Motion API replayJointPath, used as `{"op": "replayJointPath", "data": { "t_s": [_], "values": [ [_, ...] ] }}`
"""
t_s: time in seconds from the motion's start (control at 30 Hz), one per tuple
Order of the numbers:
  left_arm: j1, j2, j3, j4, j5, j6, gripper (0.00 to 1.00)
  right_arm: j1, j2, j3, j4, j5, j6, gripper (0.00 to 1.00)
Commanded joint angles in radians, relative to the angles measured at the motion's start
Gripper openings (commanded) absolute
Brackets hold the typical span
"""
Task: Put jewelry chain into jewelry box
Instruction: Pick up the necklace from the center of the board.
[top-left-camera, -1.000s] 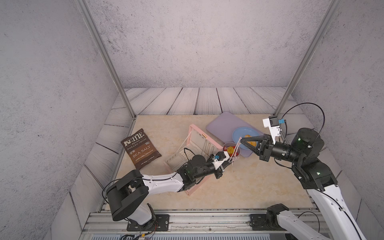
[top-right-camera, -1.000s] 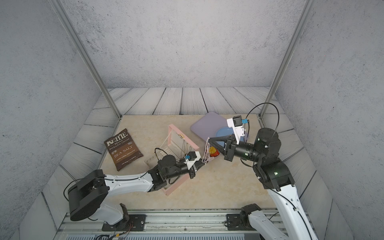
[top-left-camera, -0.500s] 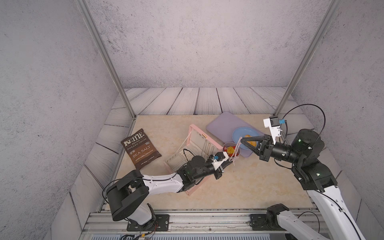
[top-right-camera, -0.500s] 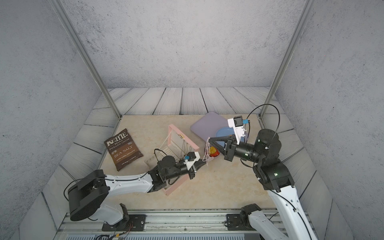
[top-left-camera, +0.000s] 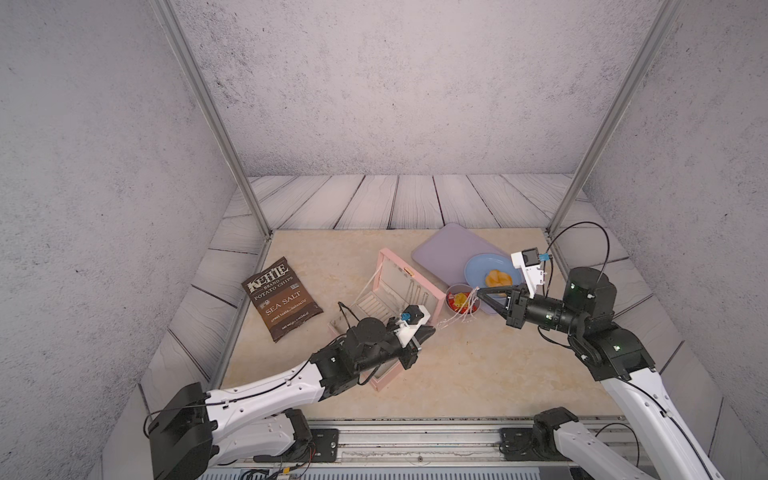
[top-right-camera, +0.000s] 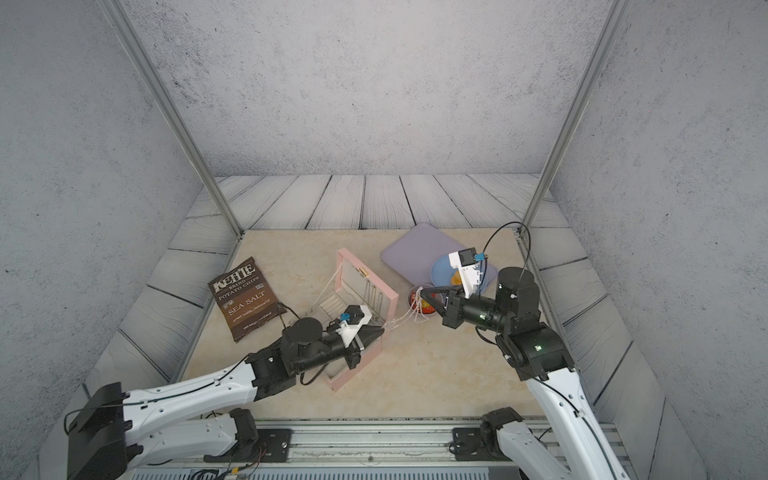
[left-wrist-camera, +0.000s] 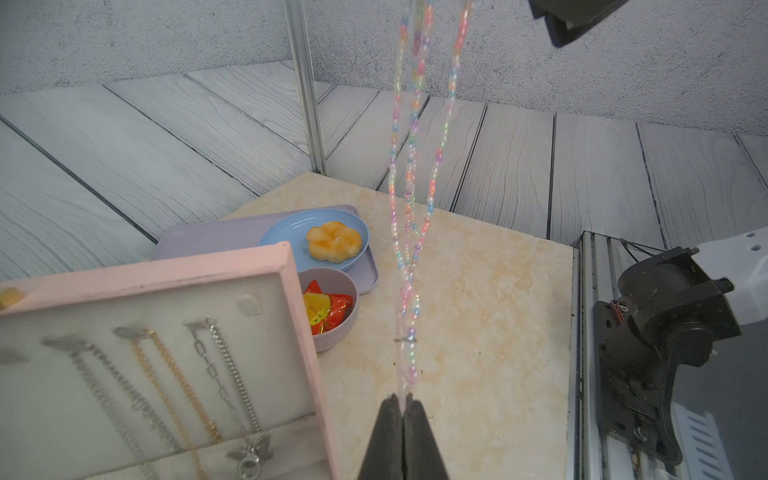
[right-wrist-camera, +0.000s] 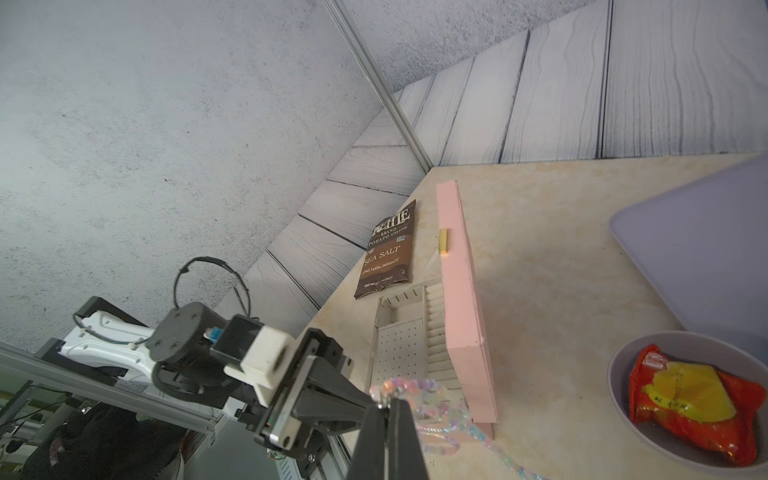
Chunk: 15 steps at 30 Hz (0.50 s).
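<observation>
Currently the jewelry chain (left-wrist-camera: 405, 266) hangs in midair just right of the jewelry box's (left-wrist-camera: 309, 332) upright lid, above the counter (top-left-camera: 478, 374). Best carry both ends left together, slack, over the tray. The left hand (left-wrist-camera: 402, 397) and right hand (right-wrist-camera: 388, 405), both nearly level, each pinch one end.

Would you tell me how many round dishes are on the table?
2: a blue plate with a pastry on the lilac tray; a grey bowl of snack packets beside that tray, near the jewelry box lid.
</observation>
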Motion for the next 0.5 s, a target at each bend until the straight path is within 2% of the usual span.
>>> {"op": "replayJointPath", "data": {
  "t_s": [0.0,0.2,0.33,0.47],
  "values": [
    [0.009,-0.047,0.01,-0.223,-0.006,-0.065,0.0,0.002,-0.01,-0.096,0.102,-0.039,0.055,0.0],
    [0.01,-0.03,0.102,-0.484,0.023,-0.116,0.0,0.007,0.014,-0.26,0.167,-0.034,0.099,0.0],
    [0.011,0.002,0.131,-0.559,0.043,-0.12,0.0,0.039,0.067,-0.348,0.195,-0.014,0.104,0.0],
    [0.009,0.053,0.162,-0.606,0.049,-0.121,0.0,0.093,0.136,-0.395,0.191,0.061,0.068,0.0]
  ]
}}
